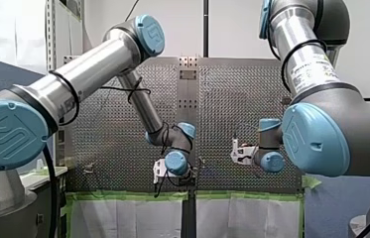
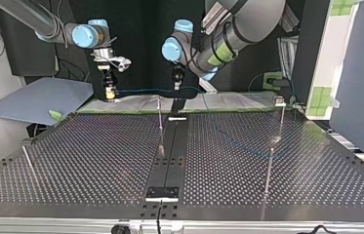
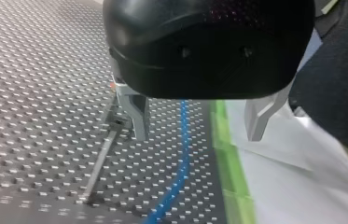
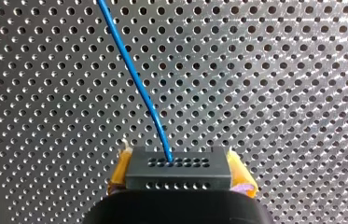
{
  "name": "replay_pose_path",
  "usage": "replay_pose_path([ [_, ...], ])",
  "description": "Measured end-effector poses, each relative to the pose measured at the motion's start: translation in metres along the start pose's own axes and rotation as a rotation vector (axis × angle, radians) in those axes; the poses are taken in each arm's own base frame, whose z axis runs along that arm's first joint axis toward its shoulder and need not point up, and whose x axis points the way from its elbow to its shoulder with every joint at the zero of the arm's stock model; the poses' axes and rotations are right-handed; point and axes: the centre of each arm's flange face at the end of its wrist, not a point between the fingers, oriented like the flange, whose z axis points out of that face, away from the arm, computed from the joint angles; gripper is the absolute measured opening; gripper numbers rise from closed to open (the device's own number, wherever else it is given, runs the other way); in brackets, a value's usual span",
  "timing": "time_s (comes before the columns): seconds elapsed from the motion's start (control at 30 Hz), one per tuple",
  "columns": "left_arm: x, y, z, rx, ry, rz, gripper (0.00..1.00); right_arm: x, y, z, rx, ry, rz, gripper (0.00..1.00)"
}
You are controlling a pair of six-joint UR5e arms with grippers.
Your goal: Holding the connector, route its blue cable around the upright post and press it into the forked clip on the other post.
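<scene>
Surface, front view: perforated metal surface (image 1: 242, 99) under both arms, green tape (image 1: 128, 196) along its near edge, white sheets (image 1: 123, 218) past the tape, pale wall (image 1: 192, 25) behind.
Arms, front view: left gripper (image 1: 158, 173) and right gripper (image 1: 235, 151) hang over the near rows, apart from each other; their fingers are too small to read here.
Room, top view: dark backdrop behind the arms; a blue-grey panel (image 2: 38, 100) lies off the surface's far left corner.
Cable, top view: cable (image 2: 140, 90) spans level above the far edge, from my right gripper at the view's left to my left gripper near the middle.
Post, top view: thin post (image 2: 160, 122) stands by the black strip (image 2: 170, 146), in front of the span, its top just under the cable; whether they touch I cannot tell.
Clip, top view: clip (image 2: 280, 101) tops another post at the view's right, well apart from the cable; its fork is too small to make out.
Others, top view: two more rods, one nearer at the right (image 2: 269, 170), one at the left (image 2: 27, 158).
Left wrist view: metal fingers (image 3: 136, 116) spread wide, gripping nothing; the cable runs along the surface below, between them. A rod stands beside one finger; tape and a sheet lie under the other.
Right wrist view: black connector (image 4: 178, 175) clamped between yellow pads (image 4: 120, 172); the cable leaves its face and slants away over the holes.
</scene>
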Motion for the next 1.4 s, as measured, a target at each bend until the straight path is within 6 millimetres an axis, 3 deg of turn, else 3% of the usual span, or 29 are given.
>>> replay_pose_path([
  [0.17, 0.009, -0.002, 0.007, 0.009, -0.011, -0.017, 1.0, 0.0, -0.002, 0.0, 0.004, 0.0, 0.0, 0.0],
  [0.73, -0.011, -0.01, 0.027, 0.022, -0.067, -0.072, 1.0, 0.001, -0.003, 0.0, 0.005, 0.005, 0.003, 0.0],
  [1.07, 0.006, -0.016, 0.048, 0.035, -0.035, -0.079, 1.0, 0.0, -0.003, 0.0, 0.006, 0.004, 0.003, 0.0],
  [1.4, -0.009, -0.017, 0.066, 0.017, -0.075, -0.112, 1.0, 0.001, -0.003, 0.0, 0.01, 0.006, 0.004, 0.0],
])
